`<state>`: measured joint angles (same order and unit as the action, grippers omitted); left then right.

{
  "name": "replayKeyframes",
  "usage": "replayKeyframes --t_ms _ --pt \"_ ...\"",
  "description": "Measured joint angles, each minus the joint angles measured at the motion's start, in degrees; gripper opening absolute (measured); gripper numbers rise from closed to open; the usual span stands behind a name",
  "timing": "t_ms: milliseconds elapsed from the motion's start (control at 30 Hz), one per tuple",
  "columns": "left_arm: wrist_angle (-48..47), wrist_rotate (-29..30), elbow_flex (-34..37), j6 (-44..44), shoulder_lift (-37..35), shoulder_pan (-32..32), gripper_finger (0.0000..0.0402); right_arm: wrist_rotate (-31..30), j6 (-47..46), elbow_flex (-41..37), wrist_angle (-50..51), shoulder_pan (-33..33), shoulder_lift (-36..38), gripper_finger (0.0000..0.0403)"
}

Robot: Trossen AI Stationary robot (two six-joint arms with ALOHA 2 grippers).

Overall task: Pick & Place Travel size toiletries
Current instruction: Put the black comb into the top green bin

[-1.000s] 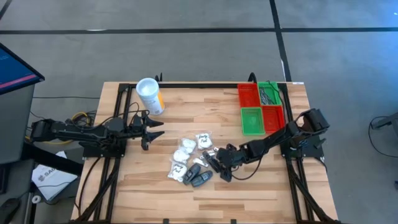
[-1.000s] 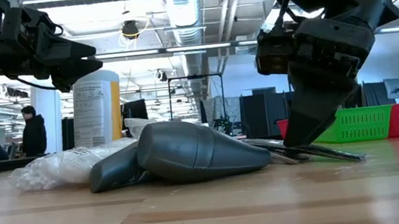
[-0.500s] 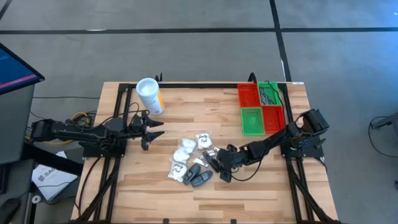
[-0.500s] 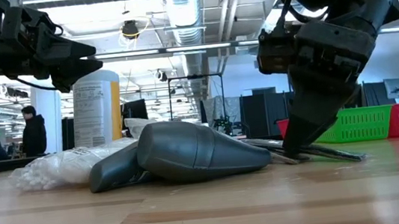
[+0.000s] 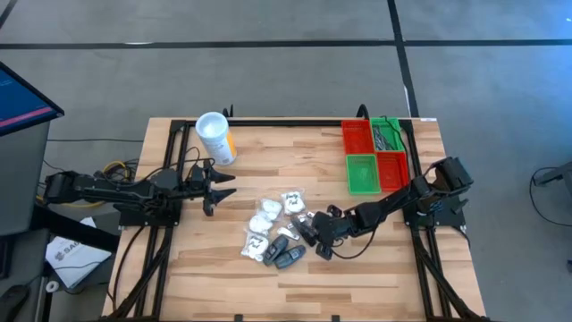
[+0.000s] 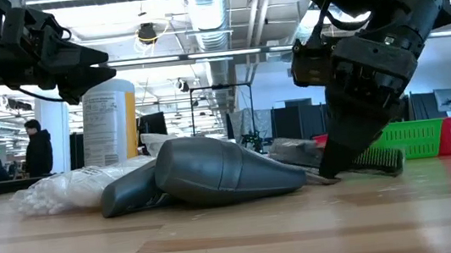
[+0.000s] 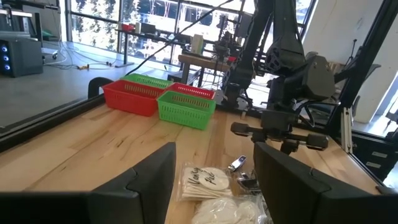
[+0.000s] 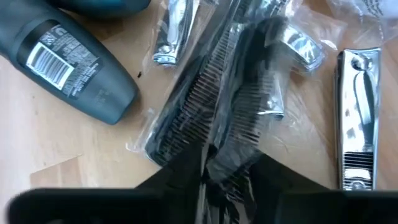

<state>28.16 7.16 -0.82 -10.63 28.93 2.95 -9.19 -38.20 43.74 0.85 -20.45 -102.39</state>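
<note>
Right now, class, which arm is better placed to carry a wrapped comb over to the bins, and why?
The right. Its gripper is down at the toiletries pile, jaws closing on a wrapped comb, on the same side as the bins. The left gripper hovers apart from the pile, holding nothing.

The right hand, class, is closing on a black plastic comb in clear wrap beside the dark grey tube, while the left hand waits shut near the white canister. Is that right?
Not quite. The left hand waits open, not shut: the left wrist view shows its fingers spread apart. The rest holds: the right hand is closing on the black plastic comb in clear wrap beside the dark grey tube, with the white canister near the left hand.
</note>
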Motion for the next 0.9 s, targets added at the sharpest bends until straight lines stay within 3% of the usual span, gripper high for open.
replayKeyframes --t_ms 267,533,900 --pt "0.0 0.0 -0.01 0.0 0.0 0.0 0.0209 0.53 -0.02 -0.1 0.04 0.0 0.25 0.0009" --pt "0.01 0.01 0.0 0.0 0.0 0.01 0.0209 2.36 1.19 -0.59 2.85 -0.18 4.92 0.0012" --pt "0.04 0.0 0.0 0.0 0.0 -0.01 0.0209 -2.2 2.82 -0.32 7.81 0.49 12.99 0.0006"
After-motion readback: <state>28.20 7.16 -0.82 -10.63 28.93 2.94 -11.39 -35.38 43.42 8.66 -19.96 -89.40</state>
